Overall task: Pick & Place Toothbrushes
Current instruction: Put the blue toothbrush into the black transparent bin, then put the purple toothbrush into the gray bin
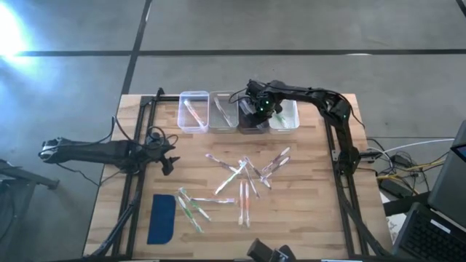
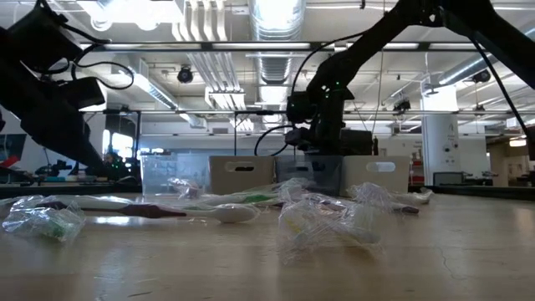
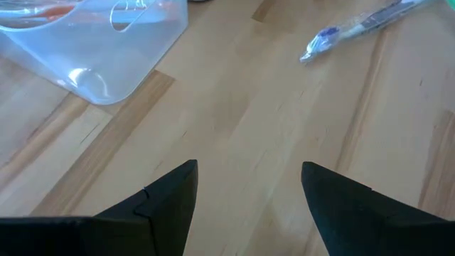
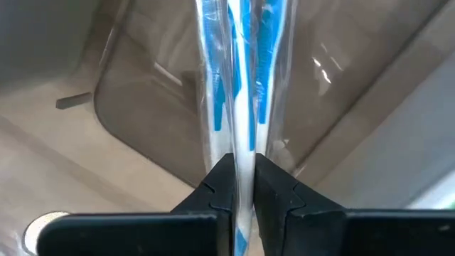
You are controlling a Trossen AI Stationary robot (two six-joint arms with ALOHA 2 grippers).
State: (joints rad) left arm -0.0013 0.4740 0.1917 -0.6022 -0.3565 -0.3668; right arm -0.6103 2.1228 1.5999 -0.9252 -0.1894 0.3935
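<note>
Several pale wrapped toothbrushes [image 1: 244, 178] lie scattered flat on the middle of the table, and a few more [image 1: 191, 207] lie nearer the near edge. My right gripper [image 1: 256, 109] hangs over the dark third bin [image 1: 251, 125] at the far edge, shut on a blue-and-white wrapped toothbrush [image 4: 242, 78]. My left gripper [image 1: 169, 161] waits open above bare wood at the table's left. In its wrist view its fingers [image 3: 249, 171] point at the table, with a clear bin's corner [image 3: 106, 50] and one toothbrush [image 3: 355, 28] beyond them. My right gripper pinches the wrapped blue-and-white toothbrush between its two fingers, on the handle [image 4: 242, 142], with the fingers pointing down from above. The brush runs on past the fingertips and hangs down into the grey bin [image 4: 142, 121]. Whether its far end touches the bin floor I cannot tell.
Four small bins stand in a row along the far edge; the clear leftmost one [image 1: 194, 110] and the one beside it [image 1: 222, 110] each hold a toothbrush. A flat dark-blue pad [image 1: 162, 218] lies at the near left. Bare wood lies between my left gripper and the pile.
</note>
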